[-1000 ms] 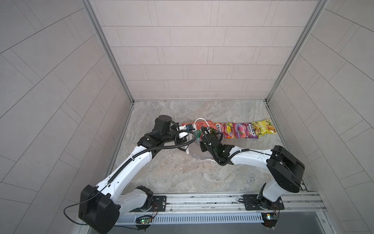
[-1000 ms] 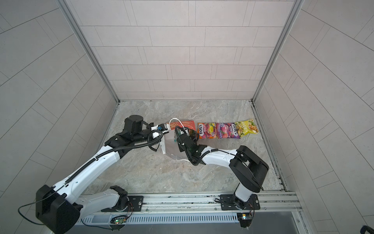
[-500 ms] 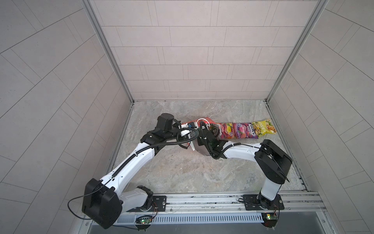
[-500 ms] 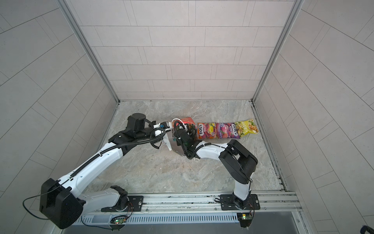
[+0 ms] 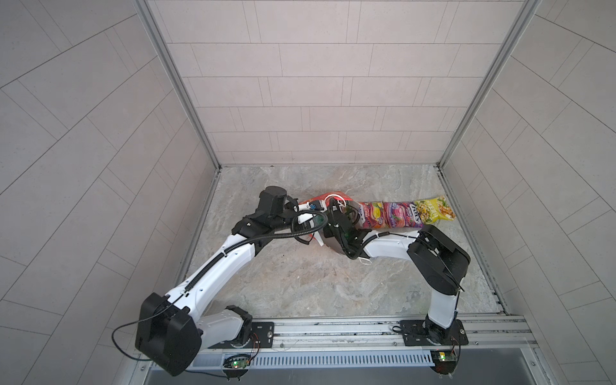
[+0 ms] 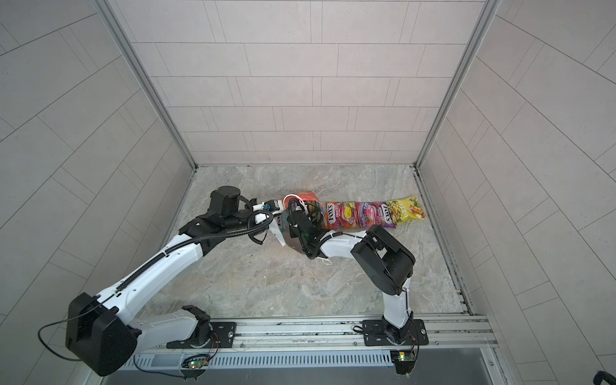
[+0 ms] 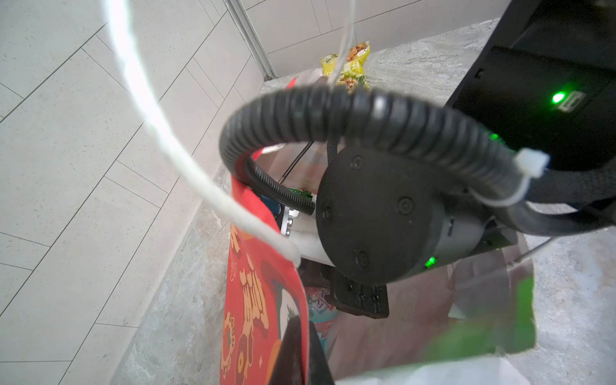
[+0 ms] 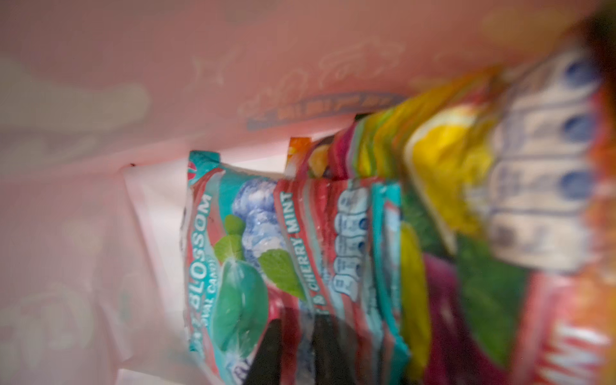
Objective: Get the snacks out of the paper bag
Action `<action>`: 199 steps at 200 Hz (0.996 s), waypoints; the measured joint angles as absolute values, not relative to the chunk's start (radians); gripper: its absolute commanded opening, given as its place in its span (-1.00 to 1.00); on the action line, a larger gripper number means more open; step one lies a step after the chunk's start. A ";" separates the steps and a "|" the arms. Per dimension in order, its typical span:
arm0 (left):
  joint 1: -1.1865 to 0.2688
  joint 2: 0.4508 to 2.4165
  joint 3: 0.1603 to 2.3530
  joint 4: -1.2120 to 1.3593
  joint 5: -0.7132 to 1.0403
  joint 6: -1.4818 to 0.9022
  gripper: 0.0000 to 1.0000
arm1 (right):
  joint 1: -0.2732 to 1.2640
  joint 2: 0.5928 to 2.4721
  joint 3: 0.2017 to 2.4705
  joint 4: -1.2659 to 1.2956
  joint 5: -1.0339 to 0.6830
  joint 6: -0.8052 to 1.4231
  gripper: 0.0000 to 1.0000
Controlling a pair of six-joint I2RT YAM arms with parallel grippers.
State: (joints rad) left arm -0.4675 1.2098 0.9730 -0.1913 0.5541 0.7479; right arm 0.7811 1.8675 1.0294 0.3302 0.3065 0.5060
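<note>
Probably a robotics lab booth: tiled walls (image 5: 316, 83), aluminium posts (image 5: 178, 83), mounting rail (image 5: 333, 330).

We see a grey, marble-patterned worktop (image 5: 300, 283) filling the lower middle of both top views (image 6: 266, 283), closed in by tiled walls on three sides. A red paper bag (image 5: 337, 196) sits on it just below the centre of the frame (image 6: 306, 196), largely hidden, so we cannot tell how it leans. To the right of the bag, three flat packets lie in a row, edge to edge: an orange-pink packet (image 5: 373, 216) just beside the bag (image 6: 338, 216), then a purple packet (image 5: 398, 215), then a yellow-green packet (image 5: 433, 210) nearest the right wall (image 6: 405, 210). The lower part of the worktop carries only faint specks.
</note>
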 measured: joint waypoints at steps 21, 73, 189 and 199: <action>-0.467 1.210 0.973 -0.191 0.554 0.743 -1.00 | 0.778 1.865 1.005 0.370 0.246 0.495 -0.80; -0.472 1.210 0.973 -0.192 0.556 0.741 -1.00 | 0.778 1.730 0.910 0.394 0.162 0.456 -0.90; -0.472 1.210 0.973 -0.177 0.549 0.741 -1.00 | 0.786 1.586 0.924 0.214 0.243 0.395 -0.05; -0.472 1.210 0.973 -0.177 0.551 0.741 -1.00 | 0.786 1.615 0.936 0.208 0.249 0.403 -0.03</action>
State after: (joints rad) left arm -0.4725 1.2098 0.9730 -0.1772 0.5514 0.7406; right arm 0.7864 1.6146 0.9360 0.2077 0.2489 0.4030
